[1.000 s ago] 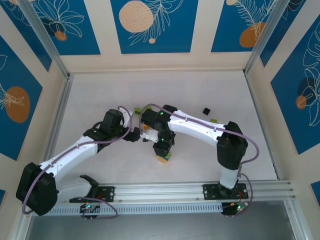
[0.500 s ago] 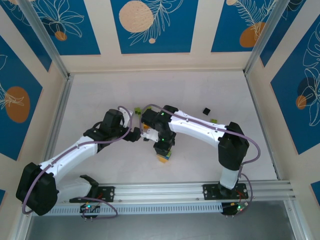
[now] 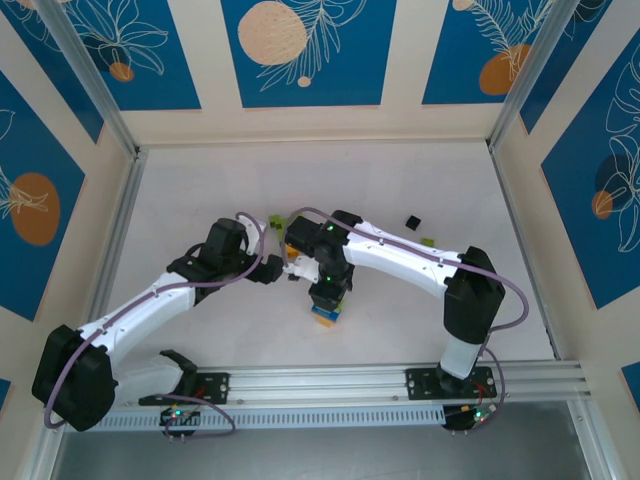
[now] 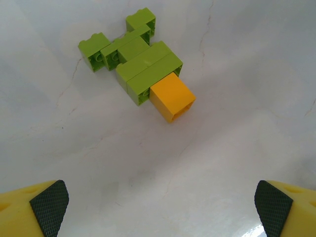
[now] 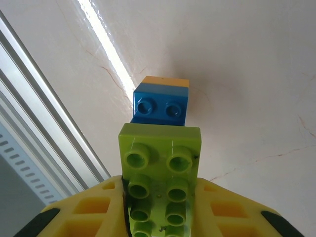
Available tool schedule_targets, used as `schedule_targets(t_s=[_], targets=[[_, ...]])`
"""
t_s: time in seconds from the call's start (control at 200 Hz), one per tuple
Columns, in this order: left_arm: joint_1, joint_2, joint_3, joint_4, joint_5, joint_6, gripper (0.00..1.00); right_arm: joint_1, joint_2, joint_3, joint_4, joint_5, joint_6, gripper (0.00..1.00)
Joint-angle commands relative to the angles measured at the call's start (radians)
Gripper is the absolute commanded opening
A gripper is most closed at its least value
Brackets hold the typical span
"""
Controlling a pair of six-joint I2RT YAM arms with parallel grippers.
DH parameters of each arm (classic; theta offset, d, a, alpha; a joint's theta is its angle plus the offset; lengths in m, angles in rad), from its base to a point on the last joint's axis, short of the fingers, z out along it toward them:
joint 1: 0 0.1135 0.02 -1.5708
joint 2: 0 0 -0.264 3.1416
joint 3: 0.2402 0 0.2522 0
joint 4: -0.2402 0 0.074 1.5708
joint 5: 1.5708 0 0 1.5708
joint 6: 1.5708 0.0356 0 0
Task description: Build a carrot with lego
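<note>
The right tool (image 5: 160,212) pinches a lime green brick (image 5: 160,148) close against the blue brick (image 5: 162,106) stacked with an orange brick (image 5: 168,80), likely the joining step, needing studs lined up and a firm press, while the left tool (image 4: 160,202) gapes wide above the green-and-orange piece (image 4: 143,74), loose on the desk (image 4: 237,148) near that blue brick.

A robot test cell: white table (image 3: 200,190) boxed by blue leaf-print panels (image 3: 340,60), aluminium rail (image 3: 330,380).

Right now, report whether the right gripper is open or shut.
Shut on the lime green brick: the right gripper has its yellow fingers pressed against both sides of it.
</note>
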Motion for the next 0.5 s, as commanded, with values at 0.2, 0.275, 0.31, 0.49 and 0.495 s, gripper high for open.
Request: schedule_targets(t_s=[0.2, 0.275, 0.31, 0.49, 0.495], targets=[[-0.001, -0.009, 0.028, -0.002, 0.023, -0.009, 0.99, -0.005, -0.01, -0.044, 0.015, -0.039, 0.008, 0.3], [-0.001, -0.009, 0.028, -0.002, 0.022, -0.01, 0.99, -0.004, -0.009, -0.047, 0.022, -0.044, 0.01, 0.3], [-0.002, -0.008, 0.028, -0.001, 0.023, -0.01, 0.99, -0.005, -0.01, -0.048, 0.024, -0.045, 0.009, 0.3], [-0.002, -0.007, 0.028, -0.003, 0.023, -0.01, 0.99, -0.004, 0.0, -0.045, 0.027, -0.049, 0.009, 0.3], [-0.001, -0.007, 0.028, -0.003, 0.023, -0.009, 0.99, -0.005, 0.001, -0.044, 0.027, -0.05, 0.009, 0.3]])
